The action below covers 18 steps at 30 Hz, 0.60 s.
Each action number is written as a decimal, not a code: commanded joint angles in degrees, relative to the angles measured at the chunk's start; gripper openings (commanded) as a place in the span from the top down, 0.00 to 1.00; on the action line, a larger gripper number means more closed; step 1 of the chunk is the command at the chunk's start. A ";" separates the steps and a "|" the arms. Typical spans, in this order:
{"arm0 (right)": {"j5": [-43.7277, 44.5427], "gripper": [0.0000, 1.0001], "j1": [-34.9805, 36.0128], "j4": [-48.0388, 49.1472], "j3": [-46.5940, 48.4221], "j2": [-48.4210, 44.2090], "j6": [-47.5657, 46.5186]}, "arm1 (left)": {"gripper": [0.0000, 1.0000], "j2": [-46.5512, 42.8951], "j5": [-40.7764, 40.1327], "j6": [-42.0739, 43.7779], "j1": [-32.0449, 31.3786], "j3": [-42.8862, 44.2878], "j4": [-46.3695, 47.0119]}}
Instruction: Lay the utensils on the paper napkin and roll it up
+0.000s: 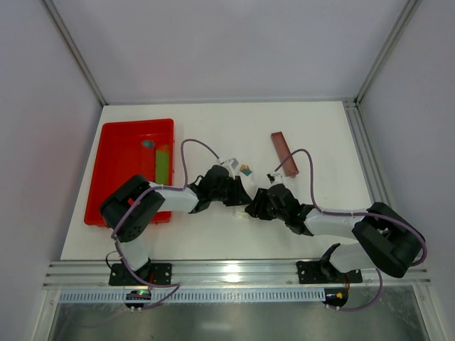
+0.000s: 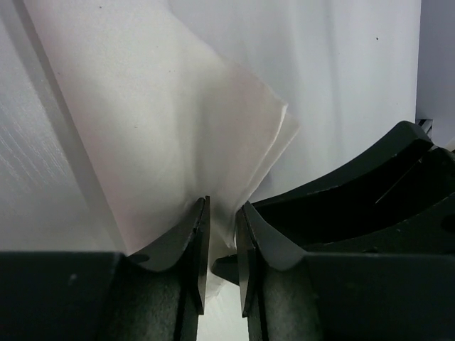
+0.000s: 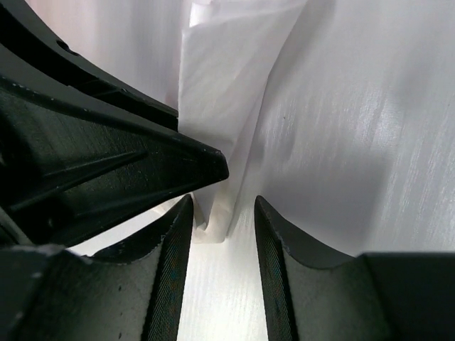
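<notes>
The thin white paper napkin [image 2: 178, 142] is a soft, matte sheet doubled into at least 2 layers, its free edges fanned slightly apart at 1 corner; it stands tilted up out of the left gripper [image 2: 222, 249], whose 2 black fingers stand slightly apart around its lower fold. In the right wrist view the sheet is creased into a loose upright fold; its lowest corner hangs between the spread jaws of the right gripper [image 3: 220, 245], which grasps nothing (the paper sits just beside 1 ribbed pad; whether it touches, I cannot tell). From above, both wrists meet over the middle of the smooth white table [image 1: 213, 121] and hide nearly all the napkin; well apart to the left lies a glossy red rectangular plastic tray [image 1: 114, 156] holding a flat green strip [image 1: 163, 165]; just beyond the right gripper lies a flat reddish-brown rectangular bar [image 1: 284, 153].
</notes>
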 commanded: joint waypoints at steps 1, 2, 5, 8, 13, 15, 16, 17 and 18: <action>1.25 0.58 0.09 2.14 -1.52 0.55 0.93 | 0.74 -2.44 1.58 -0.07 -0.25 2.51 1.86; 1.16 0.58 0.09 2.32 -1.61 1.07 1.02 | 0.72 -2.44 1.76 -0.25 -0.25 2.95 1.86; 1.16 0.58 0.26 2.85 -1.87 1.69 1.11 | 0.68 -2.87 2.29 -0.69 -0.25 3.13 1.77; 1.51 0.58 0.61 3.02 -2.22 1.69 1.11 | 0.66 -3.67 1.94 -0.25 -0.25 3.30 0.90; 2.13 0.64 1.32 3.20 -2.84 1.43 1.20 | 0.64 -6.74 0.89 0.89 -0.25 3.92 -2.26; 1.95 0.70 1.32 3.29 -2.93 1.43 1.02 | 0.64 -7.71 0.18 1.33 -0.25 4.01 -3.14; 1.95 0.71 1.41 3.37 -2.93 1.26 1.11 | 0.64 -8.58 -0.43 1.51 -0.25 3.92 -4.45; 2.13 0.72 1.49 3.20 -2.93 1.17 1.02 | 0.65 -8.94 -0.61 1.68 -0.25 3.92 -4.81; 2.13 0.72 1.58 3.11 -3.02 0.91 1.02 | 0.66 -9.81 -0.87 1.86 -0.25 3.40 -5.17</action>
